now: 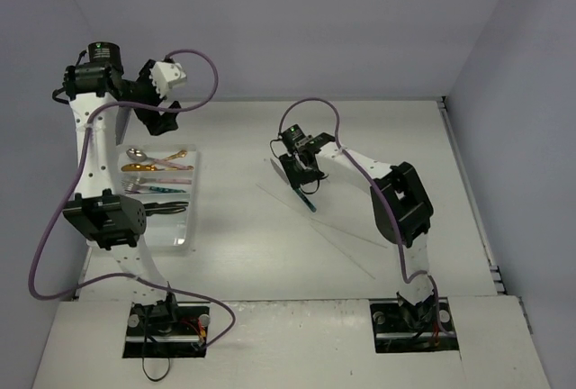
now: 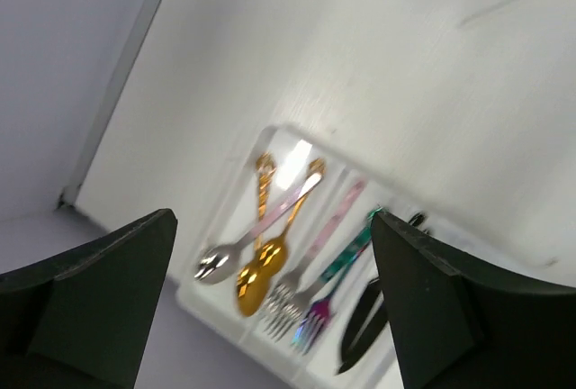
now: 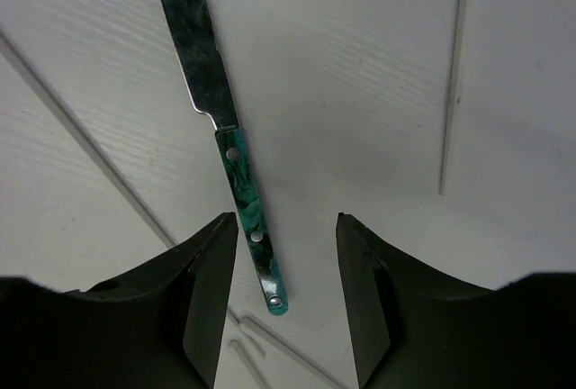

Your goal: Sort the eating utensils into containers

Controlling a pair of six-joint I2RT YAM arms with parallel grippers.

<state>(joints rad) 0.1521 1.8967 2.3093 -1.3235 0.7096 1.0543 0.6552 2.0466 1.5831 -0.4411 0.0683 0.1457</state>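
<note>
Right wrist view: the green-handled knife [image 3: 241, 186] is seen flat on the table [image 3: 360, 65], its handle end between the fingers of the right gripper [image 3: 283, 236]. The jaws are held apart, and nothing is gripped.

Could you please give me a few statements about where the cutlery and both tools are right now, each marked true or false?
1. The silver knife with a marbled green handle lies on the white table, its handle between the open fingers of the right tool. True.
2. The white divided plastic tray holds gold ornate spoons. True.
3. The left tool is shut on a gold spoon. False: it is open and empty, above the tray.
4. The tray lies beside the right arm. False: it lies beside the left arm.
5. Thin pale sticks lie on the table near the knife. True.
</note>
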